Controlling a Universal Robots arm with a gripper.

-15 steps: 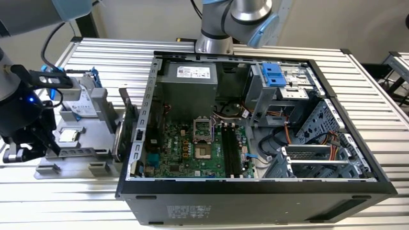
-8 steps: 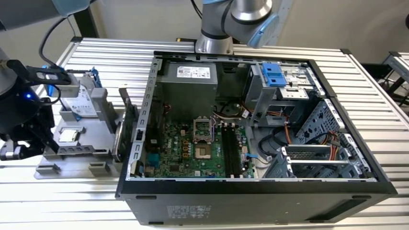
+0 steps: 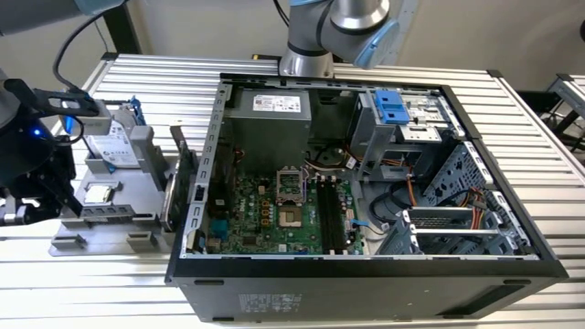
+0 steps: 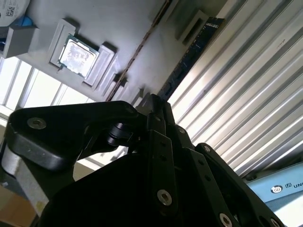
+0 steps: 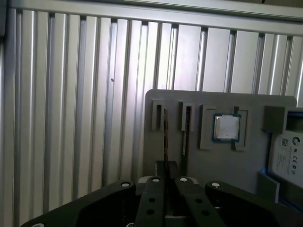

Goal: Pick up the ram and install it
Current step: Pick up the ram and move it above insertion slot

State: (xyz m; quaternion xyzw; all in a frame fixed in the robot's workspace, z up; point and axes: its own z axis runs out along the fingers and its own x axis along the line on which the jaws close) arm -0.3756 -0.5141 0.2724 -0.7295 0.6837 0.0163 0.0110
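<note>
My end effector (image 5: pixel 165 178) is pinched together on the ram (image 4: pixel 189 57), gripping one end of the thin dark stick. In both wrist views the ram is held on edge above the gray holder (image 5: pixel 222 165). Just beyond it, a processor chip (image 5: pixel 226 126) sits in its recess. The holder rests on the ribbed metal surface (image 5: pixel 71 118). An open computer case (image 3: pixel 366 271) lies toward the exterior view's right.

The arm (image 3: pixel 309 48) rises from its base behind the computer case (image 3: pixel 366 273). Its wrist (image 3: pixel 27 157) hangs beyond the case's side at the exterior view's left, the dark tool (image 5: pixel 165 171) pointing down, fingers (image 5: pixel 152 198) pinched together on the ram (image 5: pixel 165 137).
</note>
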